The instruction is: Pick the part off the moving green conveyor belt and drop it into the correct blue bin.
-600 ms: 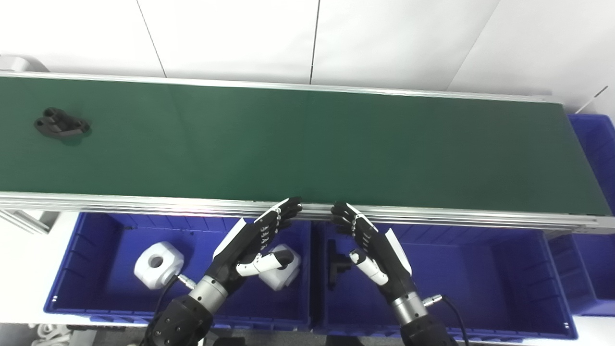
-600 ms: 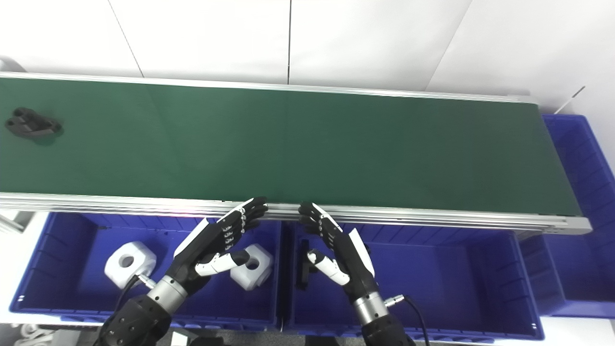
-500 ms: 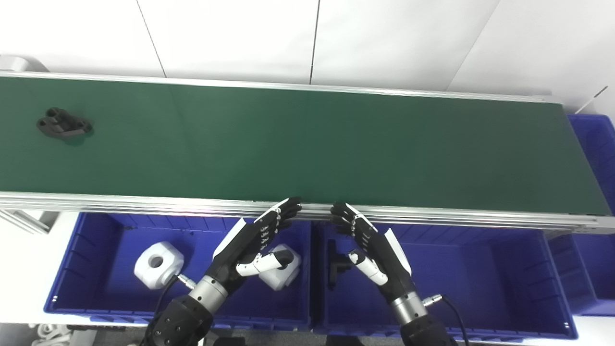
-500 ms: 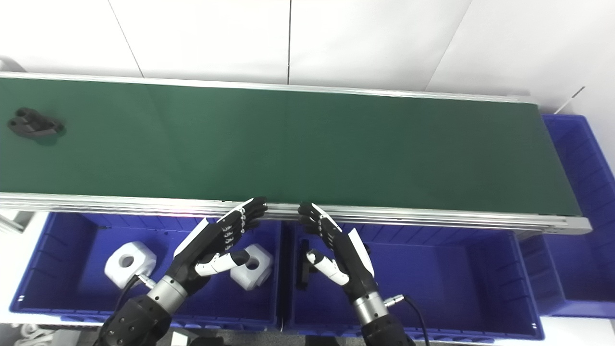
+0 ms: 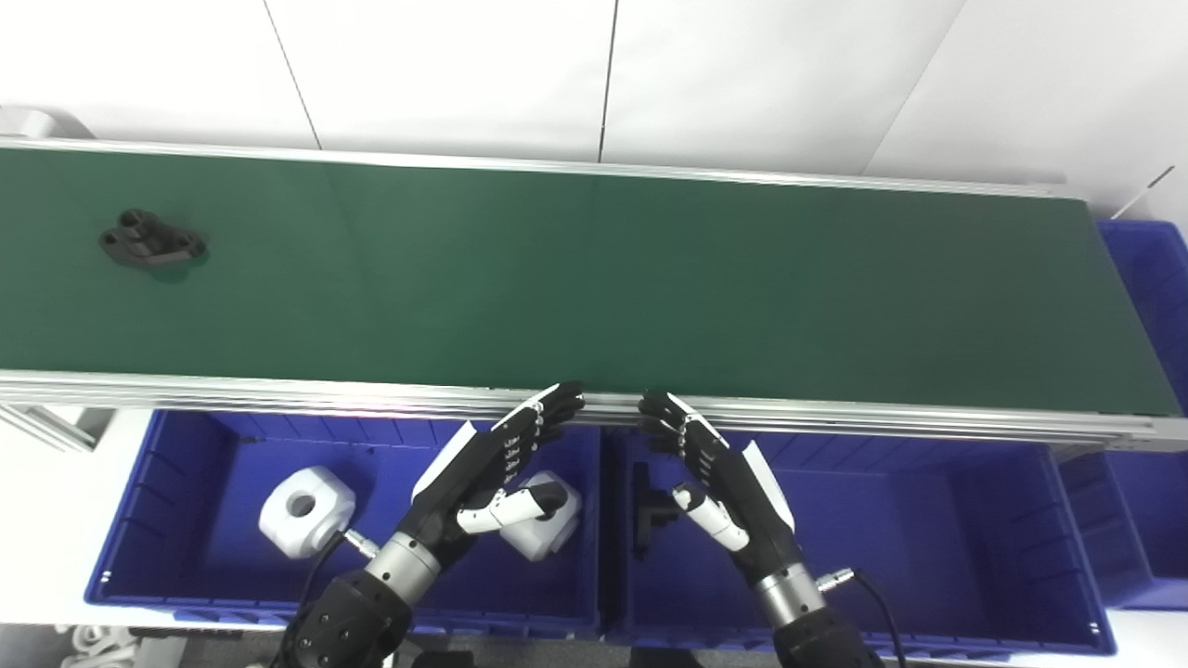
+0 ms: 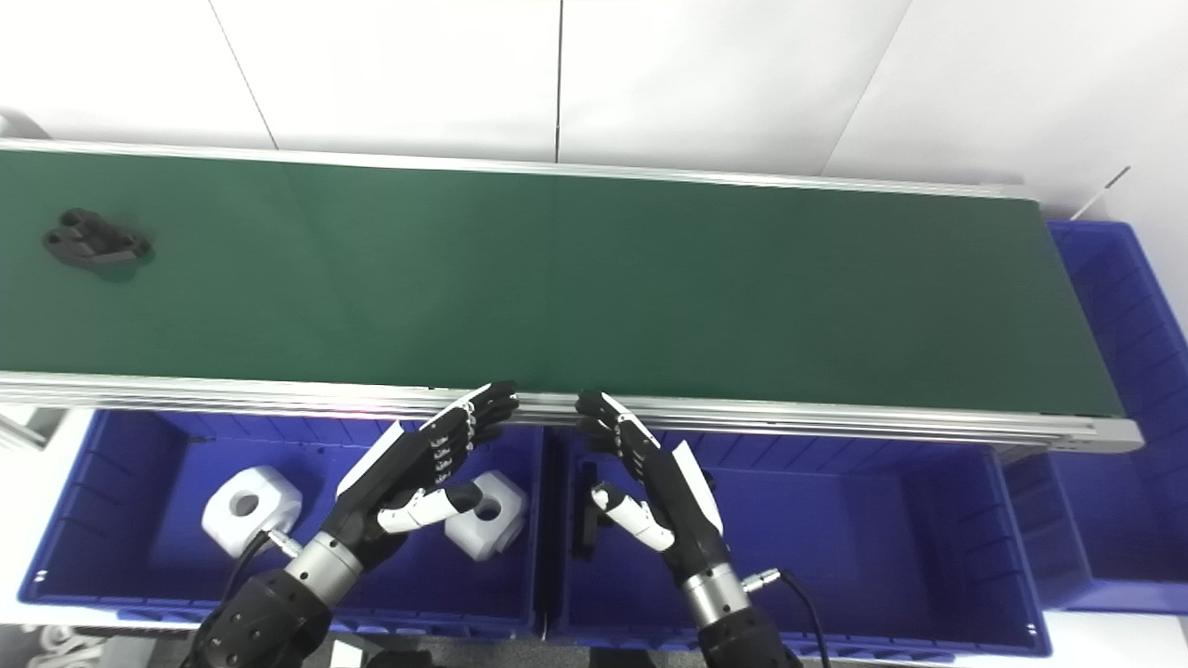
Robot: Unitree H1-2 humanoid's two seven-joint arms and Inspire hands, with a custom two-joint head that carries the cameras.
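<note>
A black part [image 5: 151,248] with holes in it lies on the green conveyor belt [image 5: 594,278] at the far left. My left hand [image 5: 492,464] hovers open over the left blue bin [image 5: 167,520], its fingertips at the belt's near rail. My right hand [image 5: 719,478] is open too, above the middle blue bin [image 5: 928,538], fingertips also by the rail. Both hands hold nothing and are far from the black part.
Two white blocks [image 5: 306,508] [image 5: 548,518] lie in the left bin, the second partly behind my left hand. A black part [image 5: 648,510] rests in the middle bin by its left wall. Another blue bin [image 5: 1151,278] stands past the belt's right end.
The black part has ridden the belt a little to the right. Both hands have stayed where they were.
</note>
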